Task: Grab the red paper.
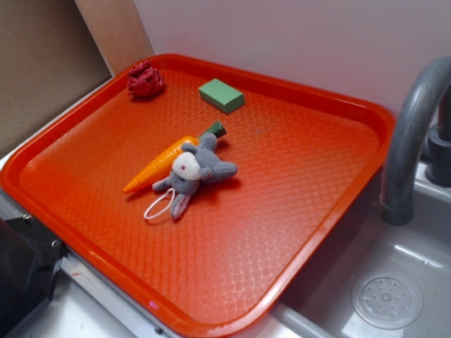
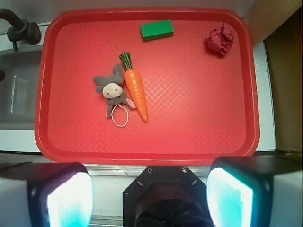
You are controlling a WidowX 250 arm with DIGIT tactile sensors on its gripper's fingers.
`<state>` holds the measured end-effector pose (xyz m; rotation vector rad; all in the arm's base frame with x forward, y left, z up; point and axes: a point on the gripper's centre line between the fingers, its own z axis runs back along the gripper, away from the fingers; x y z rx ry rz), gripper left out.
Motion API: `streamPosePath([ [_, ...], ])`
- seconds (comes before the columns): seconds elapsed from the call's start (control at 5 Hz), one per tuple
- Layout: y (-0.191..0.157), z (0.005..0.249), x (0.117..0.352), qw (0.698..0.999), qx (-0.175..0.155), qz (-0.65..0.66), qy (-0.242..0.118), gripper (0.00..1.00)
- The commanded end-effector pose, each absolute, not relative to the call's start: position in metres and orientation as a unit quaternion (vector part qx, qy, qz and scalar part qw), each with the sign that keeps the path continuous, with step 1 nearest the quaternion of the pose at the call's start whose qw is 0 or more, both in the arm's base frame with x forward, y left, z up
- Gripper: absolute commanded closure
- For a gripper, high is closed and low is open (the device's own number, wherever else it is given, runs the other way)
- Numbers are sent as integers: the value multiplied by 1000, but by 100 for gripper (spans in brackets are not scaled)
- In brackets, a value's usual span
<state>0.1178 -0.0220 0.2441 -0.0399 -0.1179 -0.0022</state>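
Wrist view: claw (image 2: 150,191) high above the tray's near edge, pads wide apart, nothing between them. Paper (image 2: 219,39) lies in the tray's (image 2: 199,132) far right corner by this view, well apart from the claw, close to the rim. Judged light, soft, crushable; wrinkles give grip, so pinch across its middle. Count: one paper, one green block (image 2: 156,30), one carrot (image 2: 135,87), one plush bunny (image 2: 111,88), one tap (image 1: 416,127).

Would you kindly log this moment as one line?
phase: pre-reach | gripper: open, off tray | red paper: far corner, untouched | nearby: green block
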Motion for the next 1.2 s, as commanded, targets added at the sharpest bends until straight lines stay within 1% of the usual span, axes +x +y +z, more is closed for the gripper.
streamPosePath([
  [0.0,-22,244,118,998,-20,-1,-59,0],
  [0.2,2,220,155,989,-52,126,-60,0],
  [0.4,26,190,186,965,-48,248,-72,0],
  [0.6,53,163,211,925,-49,365,-96,0],
  [0.8,90,125,246,875,-30,467,-126,0],
  [1.0,112,108,268,852,-15,503,-148,0],
])
